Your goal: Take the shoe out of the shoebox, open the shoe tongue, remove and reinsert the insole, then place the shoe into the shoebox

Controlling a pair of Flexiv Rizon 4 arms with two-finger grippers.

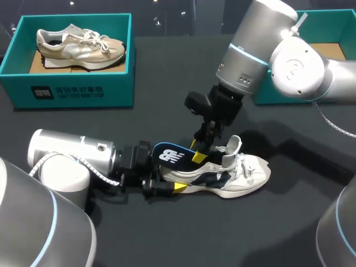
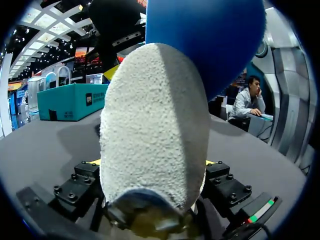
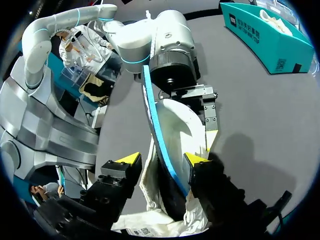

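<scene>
The left arm (image 1: pixel 72 153) enters from the lower left of the head view and lies low and nearly level, its claw (image 2: pixel 152 164) pointing right and closed on the heel of the shoe (image 1: pixel 245 172). The right arm (image 1: pixel 261 50) comes in from the upper right, wrist angled down toward the centre. Its claw (image 3: pixel 162 160) is spread, and the insole (image 1: pixel 169 153) stands between the fingers, against one yellow tip.

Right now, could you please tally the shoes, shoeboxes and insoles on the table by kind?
Shoes: 2, the white shoe and the beige shoe
Shoeboxes: 2, the left shoebox and the right shoebox
Insoles: 1, the blue insole
Total: 5
</scene>
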